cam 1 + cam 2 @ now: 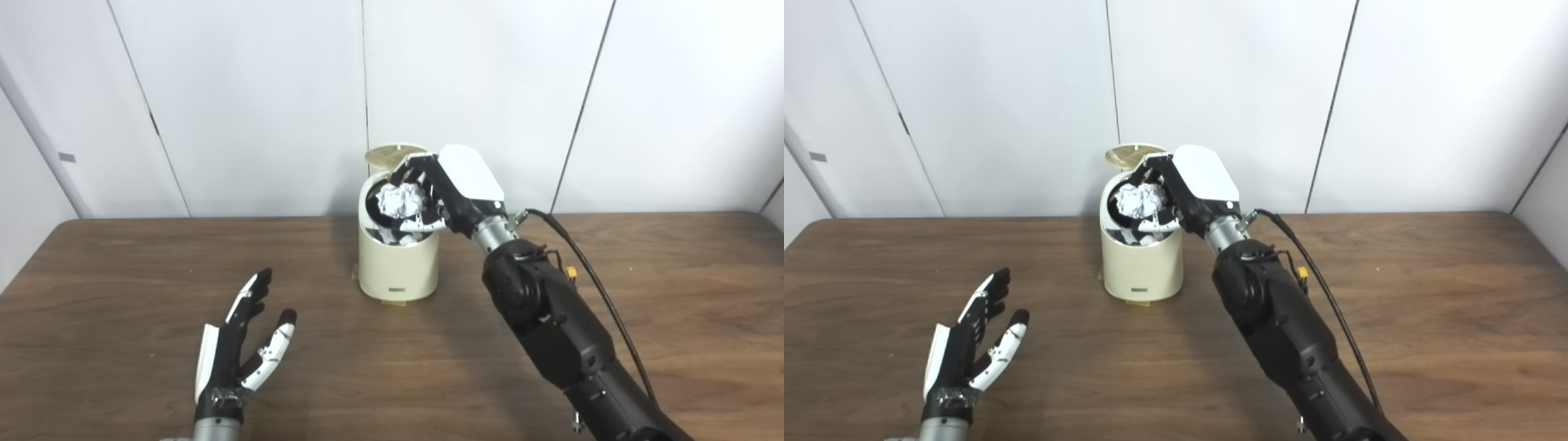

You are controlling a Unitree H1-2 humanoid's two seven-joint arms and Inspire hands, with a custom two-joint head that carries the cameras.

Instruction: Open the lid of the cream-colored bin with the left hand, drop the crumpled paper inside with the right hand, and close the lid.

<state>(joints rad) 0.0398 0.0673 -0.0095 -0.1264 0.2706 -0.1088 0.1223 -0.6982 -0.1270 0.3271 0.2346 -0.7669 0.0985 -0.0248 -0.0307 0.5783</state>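
A cream-colored bin [398,269] stands at the middle of the wooden table, its round lid [392,154] swung up and back. Over the bin's dark mouth hangs a white crumpled paper [401,201], and my right hand [444,190] is shut on it, fingers curled around it from the right. More crumpled paper shows inside the bin beneath. My left hand [242,343] hovers low over the table at the front left, well away from the bin, open with its fingers spread and nothing in it.
The brown table [674,294] stretches wide on both sides of the bin. White wall panels stand close behind it. A black cable [588,269] runs along my right forearm.
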